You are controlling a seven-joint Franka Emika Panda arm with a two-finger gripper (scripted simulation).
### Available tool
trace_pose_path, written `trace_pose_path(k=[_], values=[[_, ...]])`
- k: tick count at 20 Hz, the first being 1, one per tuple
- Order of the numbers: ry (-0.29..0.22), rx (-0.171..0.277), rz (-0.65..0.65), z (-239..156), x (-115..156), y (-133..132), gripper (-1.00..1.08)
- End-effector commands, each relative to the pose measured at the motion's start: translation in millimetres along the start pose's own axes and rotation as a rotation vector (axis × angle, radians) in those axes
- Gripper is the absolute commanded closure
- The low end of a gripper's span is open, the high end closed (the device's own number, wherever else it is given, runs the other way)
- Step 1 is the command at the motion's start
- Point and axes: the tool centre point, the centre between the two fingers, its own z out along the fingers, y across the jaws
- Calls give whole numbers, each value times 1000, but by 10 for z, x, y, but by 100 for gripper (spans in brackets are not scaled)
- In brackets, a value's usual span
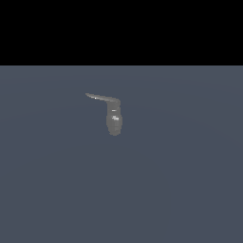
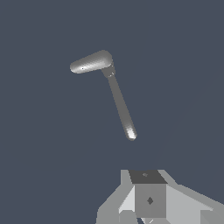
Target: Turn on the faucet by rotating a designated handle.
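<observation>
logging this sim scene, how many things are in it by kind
faucet, grey, with the handle as its lever: 1
gripper, only partly visible in the wrist view, apart from the faucet: 1
floor, plain blue-grey: 1
total: 3

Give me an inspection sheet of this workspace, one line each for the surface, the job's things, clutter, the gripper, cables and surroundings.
Surface: flat, plain blue-grey floor, unmarked.
Faucet: small grey metallic faucet stands upright on the floor, alone.
Handle: thin handle projects from the faucet's top toward the exterior view's left, tapering to a tip; nothing touches it.
Clutter: nothing seen.
Gripper: absent from the exterior view; the wrist view shows grey gripper housing at the frame edge, apart from the faucet. The jaws are only partly in frame, so open or shut cannot be told.
Cables: nothing seen.
Surroundings: black background above the floor; nothing else seen.
</observation>
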Motion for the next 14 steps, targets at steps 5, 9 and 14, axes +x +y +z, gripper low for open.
trace_pose_path(k=[5, 9, 14], values=[[-23, 31, 172, 244, 438, -233, 108], [-35, 40, 281, 428, 698, -373, 108], [-46, 42, 419, 694, 1008, -544, 108]])
